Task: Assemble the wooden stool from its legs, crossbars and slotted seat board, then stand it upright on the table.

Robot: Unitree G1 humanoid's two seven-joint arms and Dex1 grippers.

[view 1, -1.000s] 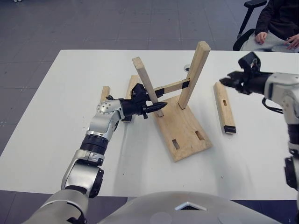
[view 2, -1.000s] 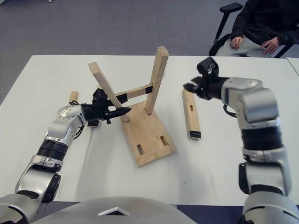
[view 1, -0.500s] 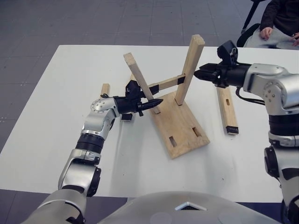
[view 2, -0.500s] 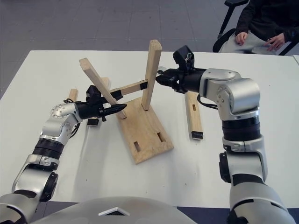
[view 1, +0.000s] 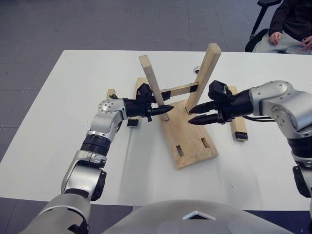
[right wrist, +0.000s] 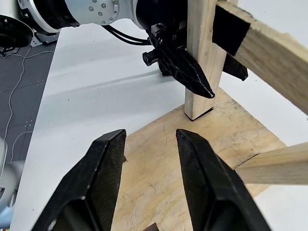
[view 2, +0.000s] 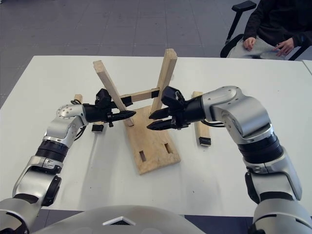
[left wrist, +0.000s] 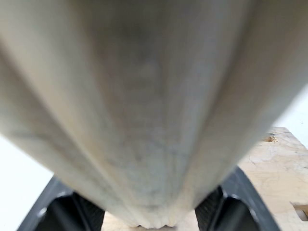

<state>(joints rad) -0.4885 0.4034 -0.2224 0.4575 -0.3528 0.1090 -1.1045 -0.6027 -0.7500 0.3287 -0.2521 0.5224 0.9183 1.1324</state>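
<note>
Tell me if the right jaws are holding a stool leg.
No, the right gripper has its jaws open over the seat board, nothing between them.

Both arms [view 1: 95, 141] are rounded silver-grey shells with black joints; the left gripper [view 1: 165, 108] and right gripper [view 1: 191, 117] are black with tapered fingers [right wrist: 199, 163], with a screw-dotted disc [right wrist: 91, 12] and cables [right wrist: 125, 37] behind the left gripper.
</note>
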